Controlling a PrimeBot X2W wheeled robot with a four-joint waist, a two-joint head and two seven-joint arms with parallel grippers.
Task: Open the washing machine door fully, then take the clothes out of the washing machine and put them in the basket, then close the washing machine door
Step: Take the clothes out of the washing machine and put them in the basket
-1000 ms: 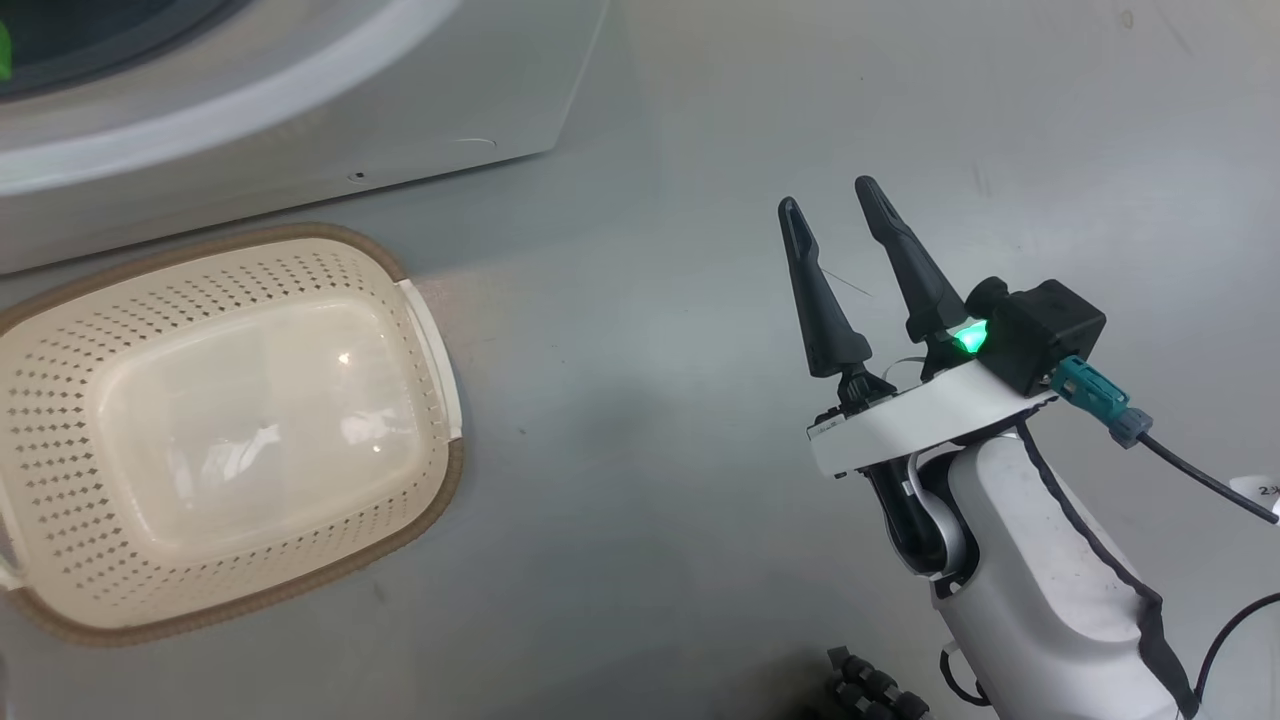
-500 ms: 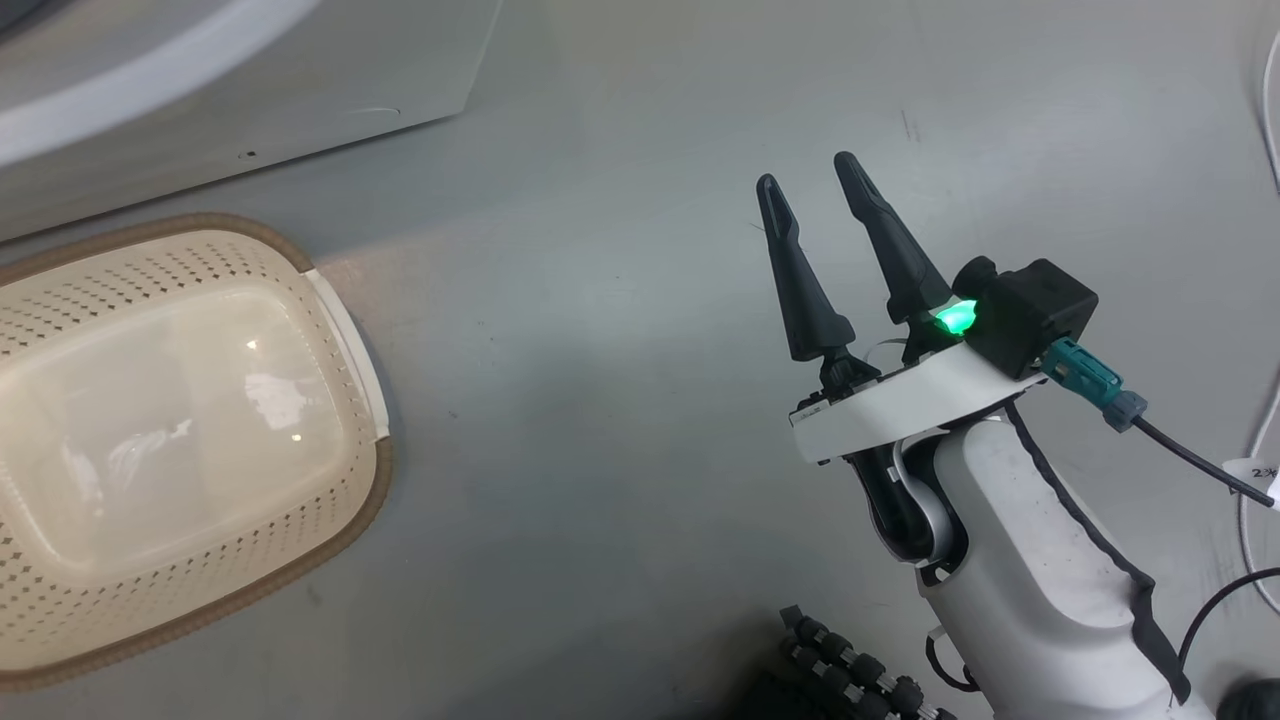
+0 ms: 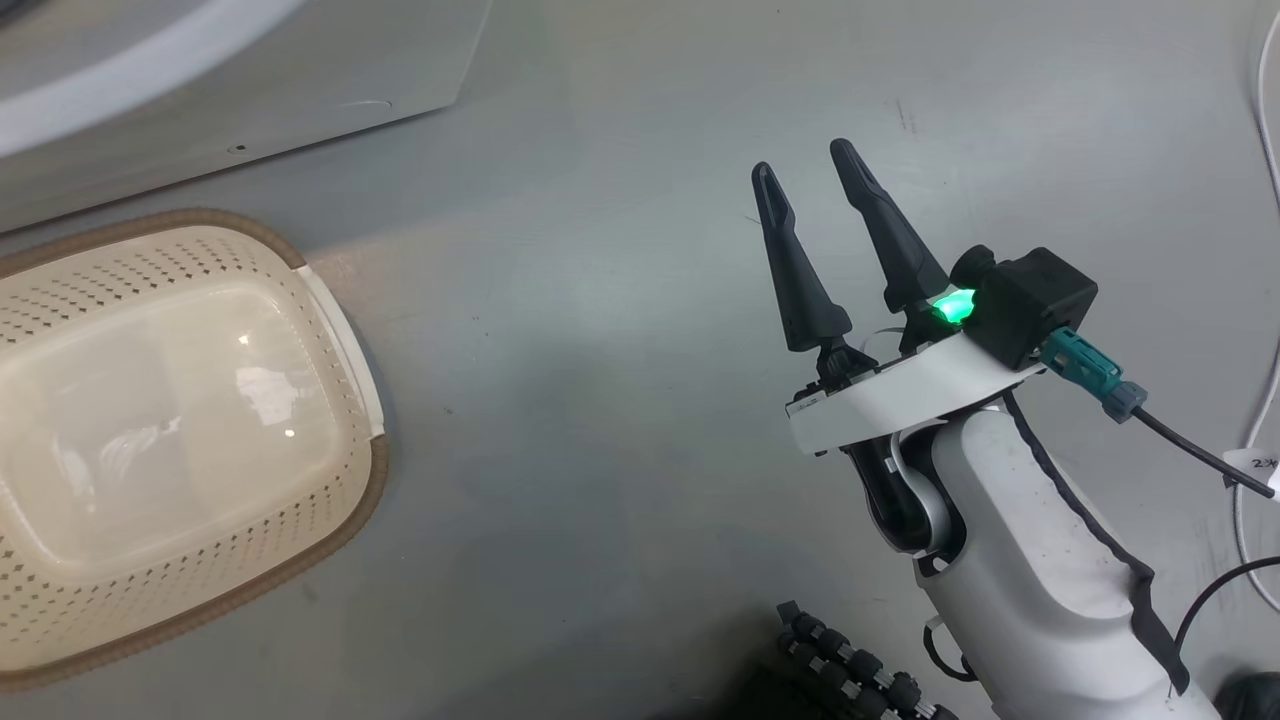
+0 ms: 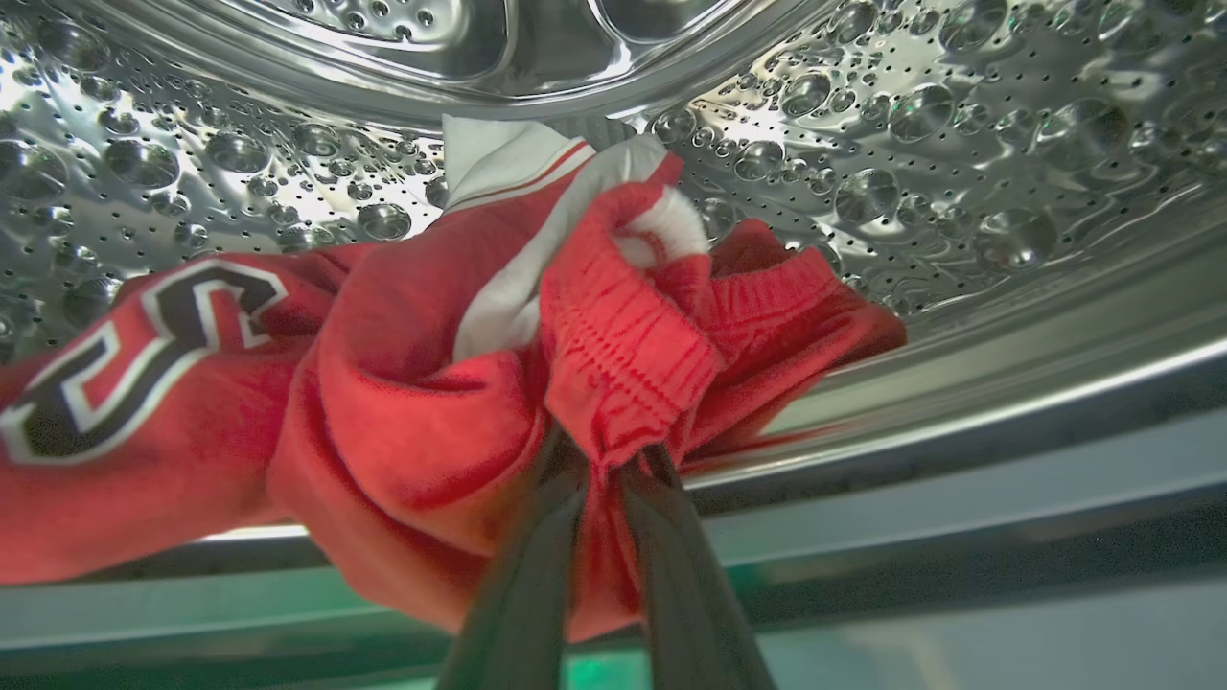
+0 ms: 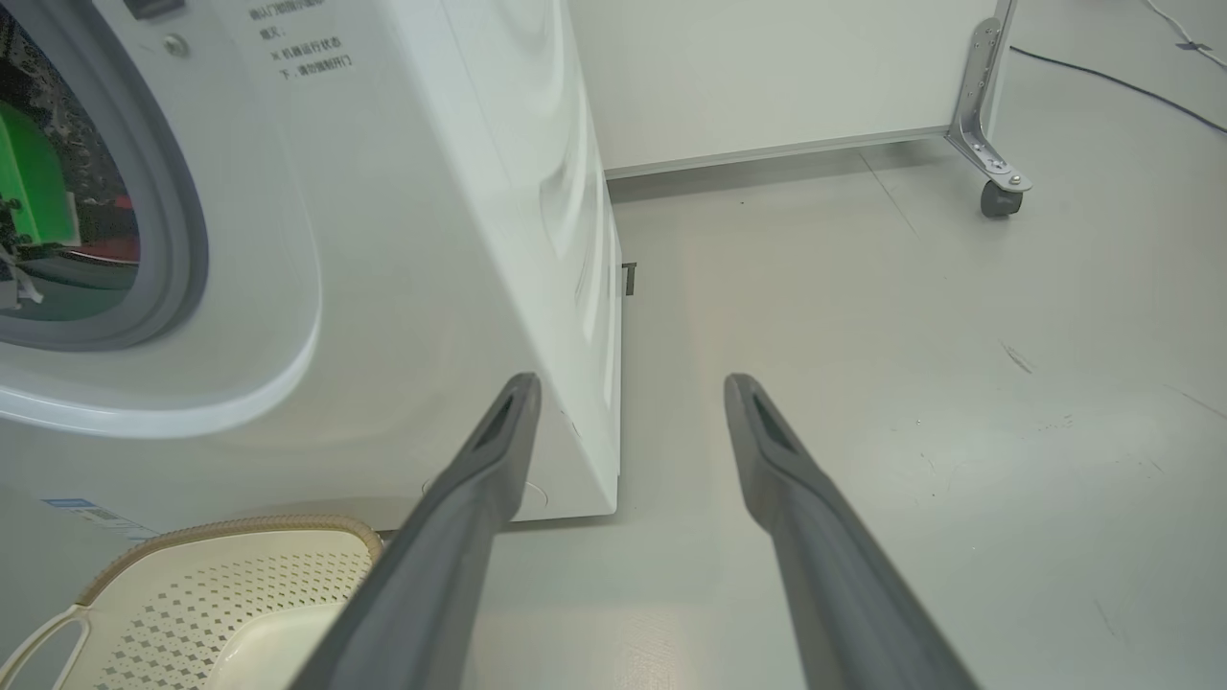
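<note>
Inside the washing machine's steel drum (image 4: 959, 144), the clothes (image 4: 403, 402) lie bunched: a red jersey with white trim and dark numbers. My left gripper (image 4: 604, 450) is shut on a fold of the red fabric, its tips buried in it. The right gripper (image 3: 801, 160) hangs open over the bare floor to the right of the basket (image 3: 380, 490), with nothing between its fingers (image 5: 498, 431). The cream basket (image 5: 240, 527) sits on the floor in front of the white washing machine (image 5: 431, 240). The washing machine door is out of view.
Grey floor stretches right of the machine. A white panel on a caster wheel (image 5: 997, 196) stands at the back. Cables (image 3: 1255, 470) lie at the right edge, and a black ribbed hose (image 3: 850, 670) shows at the bottom.
The head camera has turned, so basket and machine sit further left in the picture. The right gripper stays open in much the same place.
</note>
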